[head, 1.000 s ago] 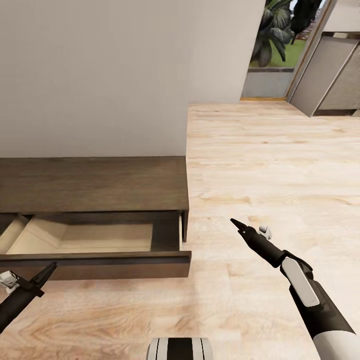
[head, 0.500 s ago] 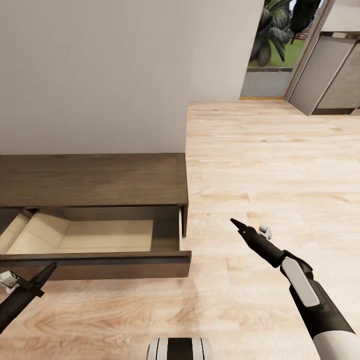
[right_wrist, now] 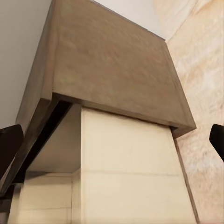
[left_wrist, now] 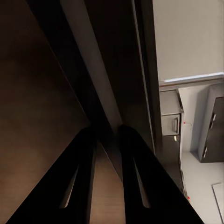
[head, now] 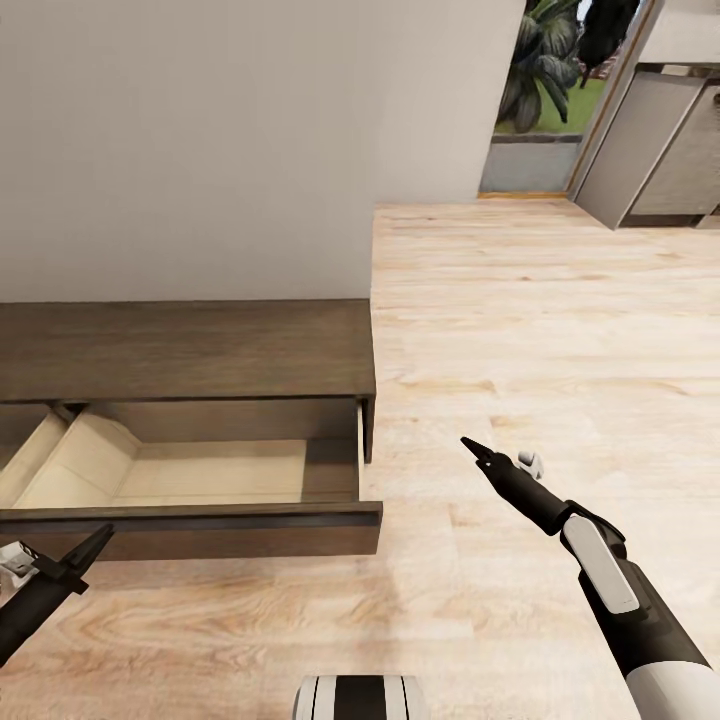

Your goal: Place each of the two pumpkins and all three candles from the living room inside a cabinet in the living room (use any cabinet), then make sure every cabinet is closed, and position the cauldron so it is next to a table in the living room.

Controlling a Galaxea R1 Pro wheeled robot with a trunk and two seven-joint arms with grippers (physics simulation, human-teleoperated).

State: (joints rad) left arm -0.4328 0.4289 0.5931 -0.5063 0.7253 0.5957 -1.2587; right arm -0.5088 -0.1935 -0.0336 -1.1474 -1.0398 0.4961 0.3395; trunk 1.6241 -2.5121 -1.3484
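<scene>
The cabinet is sitting against the wall with its drawer pulled out, its left end running off-frame, while the left gripper is hanging nearly closed before it and the right gripper is hovering over the floor, fingers spread.

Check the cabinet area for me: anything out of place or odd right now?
One thing: the cabinet has its right-end drawer pulled out, and the pale interior that shows holds nothing. Nothing looks spilled, damaged or askew. The left gripper hangs by the drawer front; the right gripper is over bare floor.
</scene>
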